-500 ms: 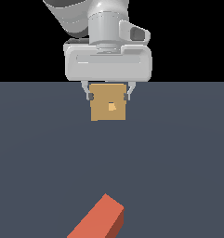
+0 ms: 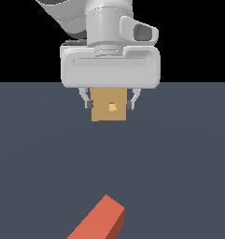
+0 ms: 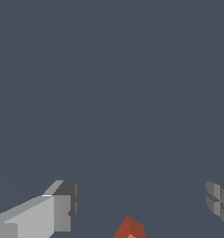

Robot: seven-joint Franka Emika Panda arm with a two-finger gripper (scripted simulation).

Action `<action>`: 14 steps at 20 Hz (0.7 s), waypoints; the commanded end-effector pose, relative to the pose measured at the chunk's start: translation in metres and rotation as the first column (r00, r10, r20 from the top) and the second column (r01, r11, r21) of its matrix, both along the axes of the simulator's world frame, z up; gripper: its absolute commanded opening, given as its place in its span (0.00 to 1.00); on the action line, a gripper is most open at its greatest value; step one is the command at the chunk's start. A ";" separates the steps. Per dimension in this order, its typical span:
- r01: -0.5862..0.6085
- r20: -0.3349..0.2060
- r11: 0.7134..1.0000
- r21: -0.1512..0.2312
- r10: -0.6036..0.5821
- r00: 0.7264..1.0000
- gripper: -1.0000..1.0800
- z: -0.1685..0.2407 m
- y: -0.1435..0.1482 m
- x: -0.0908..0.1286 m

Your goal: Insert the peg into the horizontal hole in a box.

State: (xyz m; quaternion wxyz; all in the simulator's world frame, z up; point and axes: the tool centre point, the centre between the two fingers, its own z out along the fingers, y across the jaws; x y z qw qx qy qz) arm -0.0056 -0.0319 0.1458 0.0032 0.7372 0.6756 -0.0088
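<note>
The red-orange peg lies flat on the dark floor at the bottom of the exterior view, running off the frame's lower edge. Only its tip shows in the wrist view. The tan box stands further back, its small lighter hole facing the camera. My gripper hangs above the floor, open and empty. Its fingertips appear on either side of the box in the exterior view. The wrist view shows only floor and the peg's tip between the fingers, so the box is not between them.
The dark grey floor stretches around the box and the peg, with nothing else on it. A black background lies beyond its far edge.
My gripper has come down a little, so its fingertips now reach lower beside the box. The peg and the box have not moved.
</note>
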 end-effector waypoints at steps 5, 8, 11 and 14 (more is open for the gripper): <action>0.200 0.005 0.980 0.002 -0.200 0.980 0.96 -0.028 -0.096 -0.010; 0.316 0.007 0.949 0.005 -0.316 0.949 0.96 -0.044 -0.151 -0.024; 0.405 0.009 0.914 0.009 -0.405 0.914 0.96 -0.058 -0.193 -0.041; 0.468 0.009 0.884 0.011 -0.468 0.884 0.96 -0.068 -0.222 -0.056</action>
